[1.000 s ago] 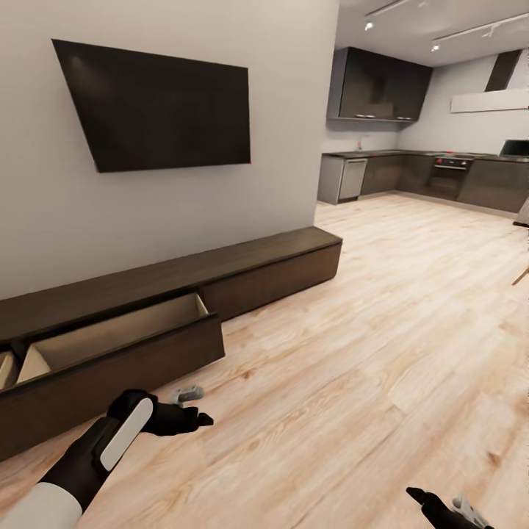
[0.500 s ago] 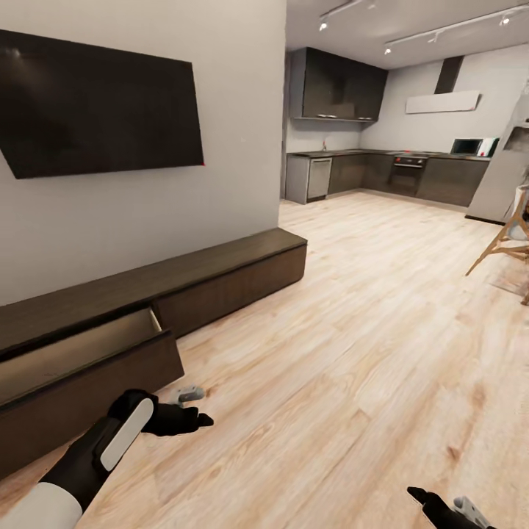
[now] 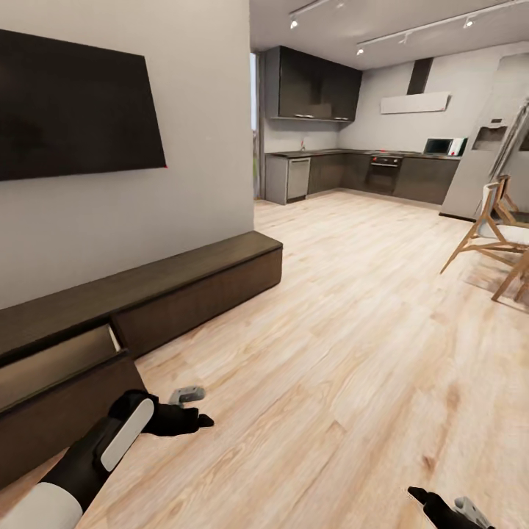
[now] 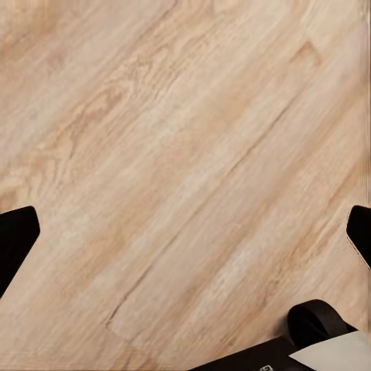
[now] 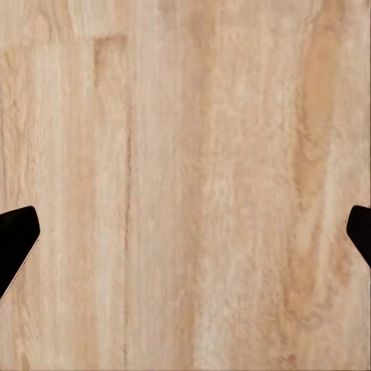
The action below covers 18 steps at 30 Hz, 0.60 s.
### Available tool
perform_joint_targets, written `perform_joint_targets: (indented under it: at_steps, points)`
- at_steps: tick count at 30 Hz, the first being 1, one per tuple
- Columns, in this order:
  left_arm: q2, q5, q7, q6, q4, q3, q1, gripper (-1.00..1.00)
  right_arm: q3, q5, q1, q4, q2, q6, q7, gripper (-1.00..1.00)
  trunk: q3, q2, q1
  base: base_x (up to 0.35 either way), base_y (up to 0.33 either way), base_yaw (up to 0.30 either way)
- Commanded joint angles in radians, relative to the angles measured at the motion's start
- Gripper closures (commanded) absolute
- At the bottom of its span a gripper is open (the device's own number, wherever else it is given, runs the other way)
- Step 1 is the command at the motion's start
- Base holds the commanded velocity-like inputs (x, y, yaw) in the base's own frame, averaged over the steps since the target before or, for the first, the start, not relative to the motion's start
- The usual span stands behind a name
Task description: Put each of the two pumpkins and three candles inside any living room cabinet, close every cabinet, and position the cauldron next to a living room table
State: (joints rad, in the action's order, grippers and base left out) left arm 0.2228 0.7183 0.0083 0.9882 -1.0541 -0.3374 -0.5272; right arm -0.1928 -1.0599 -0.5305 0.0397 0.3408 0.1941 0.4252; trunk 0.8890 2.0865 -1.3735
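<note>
Cabinet [image 3: 147,294] along the wall, one drawer [image 3: 62,382] pulled open at its left end.

The left gripper [image 3: 192,410] is held over the bare wood floor [image 3: 353,353] just before that drawer, fingers spread wide and empty. The right gripper [image 3: 448,508] is seen low at the floor's right, likewise spread wide. Chairs [image 3: 488,231] are set at the far right.

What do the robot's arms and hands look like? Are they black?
Mostly black, yes. The left arm has a white sleeve-like section nearest the body, then a black forearm with a long white rounded stripe. The left gripper has black fingers and a small grey part. The right gripper is black with a little grey piece too. Both wrist views show black, pointed fingertips.
</note>
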Motion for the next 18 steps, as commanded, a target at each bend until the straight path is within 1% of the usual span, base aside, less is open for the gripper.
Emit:
perform_joint_targets:
  at_steps: [1,11,18]
  points:
    - [0.001,0.001,0.001,0.003,-0.001,-0.002,0.0,-1.0,-0.008,-0.011,-0.002,0.004,0.0,0.004,0.007,-1.0,0.001,0.0,0.0,0.225,-0.224,-0.289]
    - [0.001,0.001,-0.001,0.003,-0.002,-0.003,0.0,-1.0,-0.008,-0.01,-0.002,0.005,0.0,0.004,0.006,-1.0,0.001,0.0,0.0,0.224,-0.221,-0.298]
    - [0.001,0.001,-0.001,0.003,-0.002,-0.003,-0.001,-1.0,-0.008,-0.011,-0.002,0.005,0.0,0.004,0.0,-1.0,0.001,0.0,0.0,0.207,-0.171,-0.3]
